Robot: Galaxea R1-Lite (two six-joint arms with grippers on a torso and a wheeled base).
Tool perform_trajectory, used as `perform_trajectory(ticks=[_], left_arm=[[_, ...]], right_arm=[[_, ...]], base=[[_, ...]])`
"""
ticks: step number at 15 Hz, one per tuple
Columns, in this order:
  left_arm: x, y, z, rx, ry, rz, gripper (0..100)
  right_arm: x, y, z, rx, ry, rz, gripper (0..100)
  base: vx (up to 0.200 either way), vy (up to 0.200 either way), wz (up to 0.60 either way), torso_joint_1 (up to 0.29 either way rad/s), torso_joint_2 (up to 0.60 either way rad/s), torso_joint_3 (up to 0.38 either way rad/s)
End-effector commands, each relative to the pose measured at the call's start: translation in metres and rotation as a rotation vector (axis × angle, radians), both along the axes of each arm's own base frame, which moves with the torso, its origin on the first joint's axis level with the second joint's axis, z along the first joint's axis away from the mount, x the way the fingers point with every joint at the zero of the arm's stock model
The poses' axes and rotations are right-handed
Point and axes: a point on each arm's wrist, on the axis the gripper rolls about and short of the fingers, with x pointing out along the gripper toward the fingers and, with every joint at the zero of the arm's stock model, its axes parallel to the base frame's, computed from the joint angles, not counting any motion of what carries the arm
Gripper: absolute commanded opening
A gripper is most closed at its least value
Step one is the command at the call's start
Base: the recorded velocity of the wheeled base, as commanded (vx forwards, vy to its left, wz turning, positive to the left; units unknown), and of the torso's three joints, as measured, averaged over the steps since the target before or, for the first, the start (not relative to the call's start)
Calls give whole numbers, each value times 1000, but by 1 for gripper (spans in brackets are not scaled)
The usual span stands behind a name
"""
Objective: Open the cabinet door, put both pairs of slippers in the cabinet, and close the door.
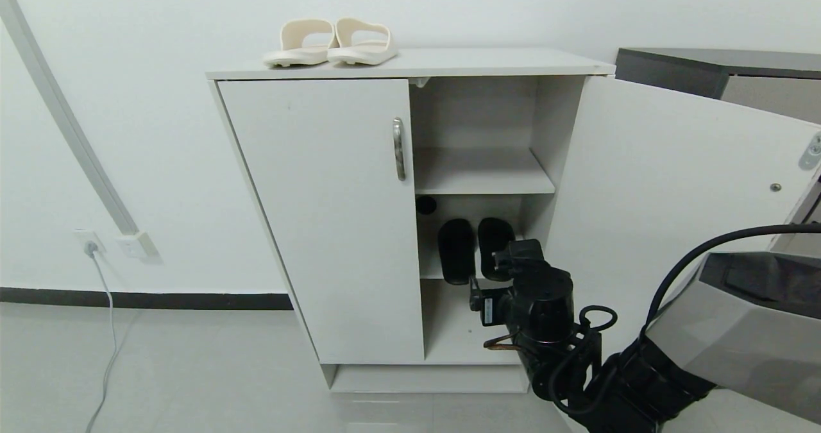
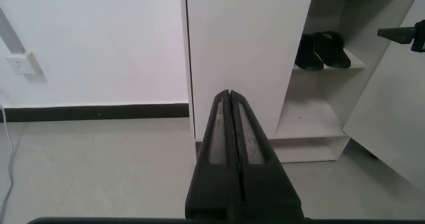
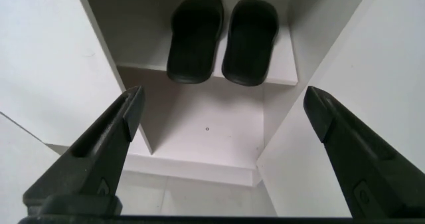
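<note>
Facing the open right half of the cabinet (image 1: 410, 68), the right gripper (image 3: 224, 101) has its two fingers (image 3: 113, 141) spread wide, with nothing between them. From the head camera these fingers are hard to make out, because the dark wrist body covers them. It also covers the near end of one black slipper.

The black slippers (image 3: 222, 41) lie side by side on the lower shelf (image 3: 284, 64), straight beyond the gap of the gripper, near it but not touching. A small dark round spot (image 1: 426, 204) shows behind and above them. The closed left door (image 1: 321, 215) cuts part of it, and I cannot tell what it is. The right door (image 1: 654, 189) stands open beside the right arm, and the arm hides its lower edge.

The left gripper (image 2: 229, 99) is pressed closed and holds nothing. It is well above the floor (image 2: 99, 164), well apart from the cabinet, and points toward the left door. The beige slippers (image 1: 330, 43) rest together on the cabinet top, toward its left side, well above both grippers.
</note>
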Motion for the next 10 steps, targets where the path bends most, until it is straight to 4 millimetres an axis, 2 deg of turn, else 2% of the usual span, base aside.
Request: perform_trajectory(ticks=[1, 5, 10], left_arm=[[0, 0, 0, -2, 1, 1, 0], [0, 0, 0, -2, 1, 1, 0], [0, 0, 0, -2, 1, 1, 0]], right_arm=[[0, -1, 0, 0, -2, -1, 100], [-3, -2, -9, -22, 21, 4, 100], [-3, -2, -10, -14, 9, 4, 100]], base=[[0, 200, 0, 7, 2, 2], [0, 200, 0, 10, 4, 4], [0, 200, 0, 1, 1, 2]])
